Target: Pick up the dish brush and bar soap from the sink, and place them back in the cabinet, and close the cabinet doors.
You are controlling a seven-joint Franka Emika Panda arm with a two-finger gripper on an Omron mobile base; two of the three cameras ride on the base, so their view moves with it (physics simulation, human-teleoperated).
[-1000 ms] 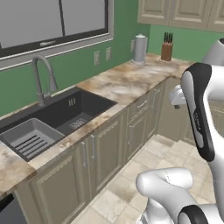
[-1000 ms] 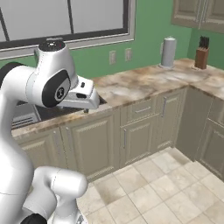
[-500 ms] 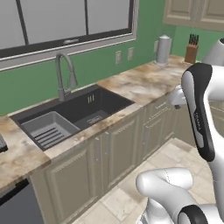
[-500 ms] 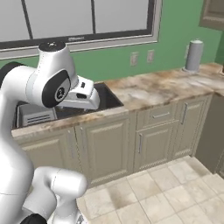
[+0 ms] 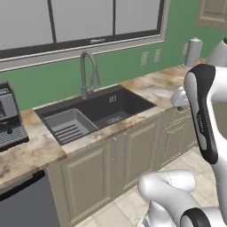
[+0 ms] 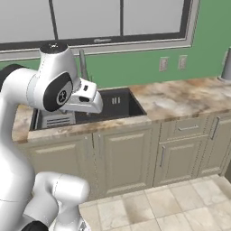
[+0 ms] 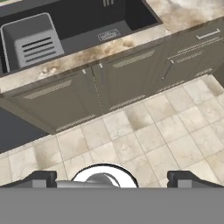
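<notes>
The sink [image 5: 116,103] is a dark-grey basin set in the marble counter, with a square drain grate [image 5: 113,119] and a grey ribbed tray insert [image 5: 68,124] at its left end. It also lies behind my arm [image 6: 122,102] and across the top of the hand view [image 7: 89,21]. My gripper [image 7: 112,178] hangs open and empty above the tiled floor, in front of the low counter doors and well short of the basin. The dish brush, bar soap, cabinet and cabinet doors are out of view.
A grey gooseneck faucet [image 5: 86,72] stands behind the basin. A coffee machine [image 5: 9,119] sits on the counter to the left, above a dark appliance front [image 5: 26,205]. A grey canister [image 5: 193,52] stands far right. Beige counter doors [image 7: 109,83] face the tiled floor [image 7: 144,140].
The whole picture has shifted: the base has turned left on the spot, so the sink now sits more centrally and the coffee machine has come into view. The gripper stays open.
</notes>
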